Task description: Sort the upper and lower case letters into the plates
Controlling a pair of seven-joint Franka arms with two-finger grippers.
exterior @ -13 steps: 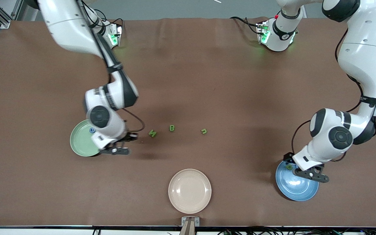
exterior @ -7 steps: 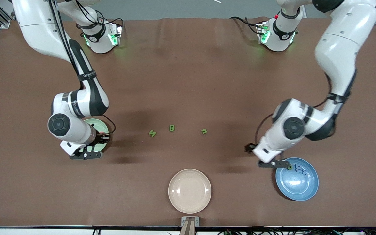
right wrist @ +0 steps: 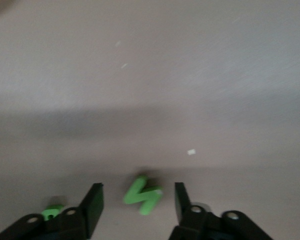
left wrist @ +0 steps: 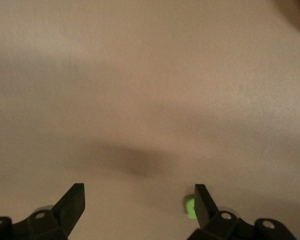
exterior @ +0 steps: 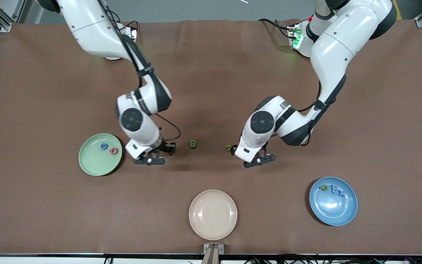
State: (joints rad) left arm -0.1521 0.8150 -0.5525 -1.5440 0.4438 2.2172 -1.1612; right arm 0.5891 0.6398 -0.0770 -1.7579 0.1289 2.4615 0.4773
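My right gripper (exterior: 165,149) is open and low over the table, its fingers either side of a green zigzag letter (right wrist: 144,195), which the front view hides. A green B (exterior: 193,144) lies beside it. My left gripper (exterior: 234,149) is open and low beside a small green letter (exterior: 229,147), which sits just inside one finger (left wrist: 190,206). The mint green plate (exterior: 90,163) holds a blue letter (exterior: 104,146) and a red letter (exterior: 113,150). The blue plate (exterior: 333,212) holds a green letter (exterior: 324,187) and blue letters (exterior: 338,191).
A beige plate (exterior: 213,214) sits near the table's front edge, between the two other plates. A second green letter (right wrist: 52,212) shows partly past one right finger. The table is covered in brown cloth (exterior: 211,73).
Both arms swung in from their plates to the row of letters in the middle. The right gripper now straddles the zigzag letter. The left gripper has come down beside the small green letter.
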